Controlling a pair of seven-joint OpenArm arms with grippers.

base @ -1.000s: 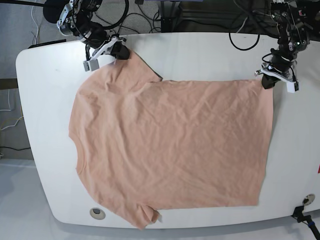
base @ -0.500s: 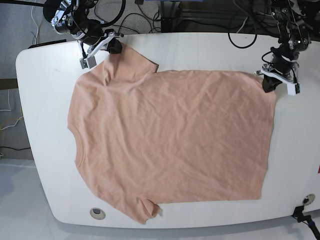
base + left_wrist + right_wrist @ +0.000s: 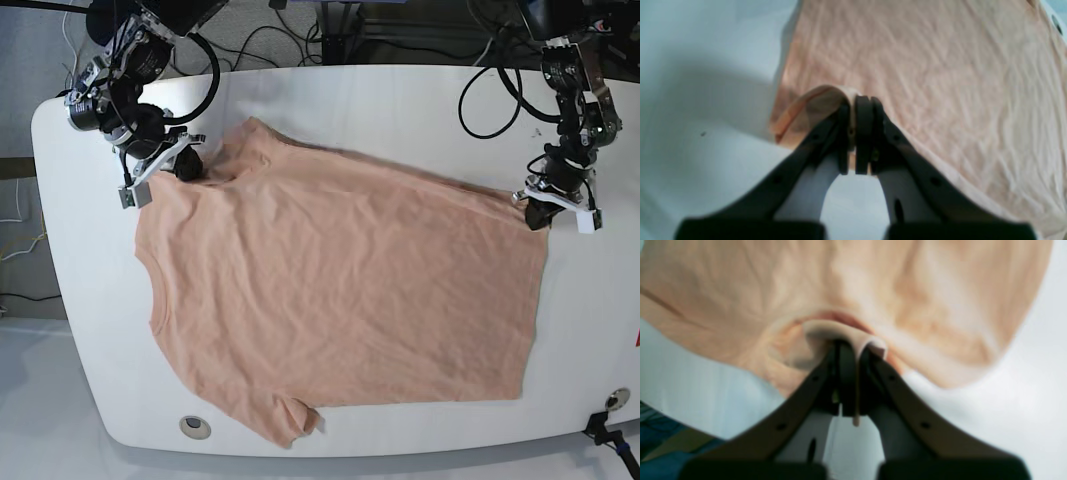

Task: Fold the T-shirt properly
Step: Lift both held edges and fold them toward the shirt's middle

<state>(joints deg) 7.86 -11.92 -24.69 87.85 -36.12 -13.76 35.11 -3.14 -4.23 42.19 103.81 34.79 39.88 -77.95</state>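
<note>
Both arms are drawing the far edge of the T-shirt (image 3: 340,290) toward the near side: compared with the earlier base views, the right gripper (image 3: 185,167) is now sitting lower on the table (image 3: 400,95), at about 10 o'clock of the garment by the shoulder, and the left gripper (image 3: 537,216) is now lower too, at about 3 o'clock by the hem corner, so the top edge is slanting and lifting instead of lying flat. In the left wrist view the left gripper (image 3: 857,133) is clamping a curl of hem fabric between pressed-together fingers; in the right wrist view the right gripper (image 3: 848,380) is likewise pinching a small fold of cloth, with a sliver poking out below the pads. The garment is covering the middle of the white table, collar toward 9 o'clock, one sleeve hanging near the 7 o'clock edge. Judging from this, the risk is uneven travel: if one arm is leading the other, the fold line could be skewing and wrinkles could be bunching across the chest. Each grip is holding only a thin bite, so tension from dragging cloth could be pulling a corner free.
</note>
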